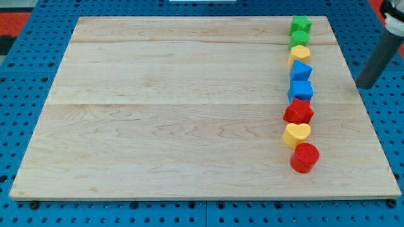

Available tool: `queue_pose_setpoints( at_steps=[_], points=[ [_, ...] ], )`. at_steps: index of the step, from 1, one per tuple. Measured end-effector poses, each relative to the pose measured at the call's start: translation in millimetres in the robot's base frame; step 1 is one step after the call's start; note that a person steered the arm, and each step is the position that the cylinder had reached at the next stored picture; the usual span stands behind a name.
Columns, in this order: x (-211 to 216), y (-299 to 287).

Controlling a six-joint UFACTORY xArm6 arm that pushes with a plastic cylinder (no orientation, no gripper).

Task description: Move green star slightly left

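Green star (301, 24) sits at the view's top-right corner of the wooden board (177, 113), heading a near-vertical column of blocks: directly below and touching it a second green block (298, 38), then yellow hexagon (299, 53), blue block (301, 70), blue cube (301, 89), red star (298, 112), a yellow heart (296, 133) and, lowest, red cylinder (305, 157). No pincer on this arm, just a dark rod w/ nothing held; my tip (364, 86) is well to the view's right of the star and lower, abt level w/ the blue cube, apart from every block.
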State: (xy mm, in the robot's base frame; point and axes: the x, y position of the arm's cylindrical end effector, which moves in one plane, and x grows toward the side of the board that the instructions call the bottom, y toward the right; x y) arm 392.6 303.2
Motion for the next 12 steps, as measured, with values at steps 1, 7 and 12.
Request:
queue_pose_setpoints(
  at_steps=[1,7,12],
  points=[
    [-40.5,0.0],
    [-172.1,-35.7],
    [-162.3,-174.7]
  ],
)
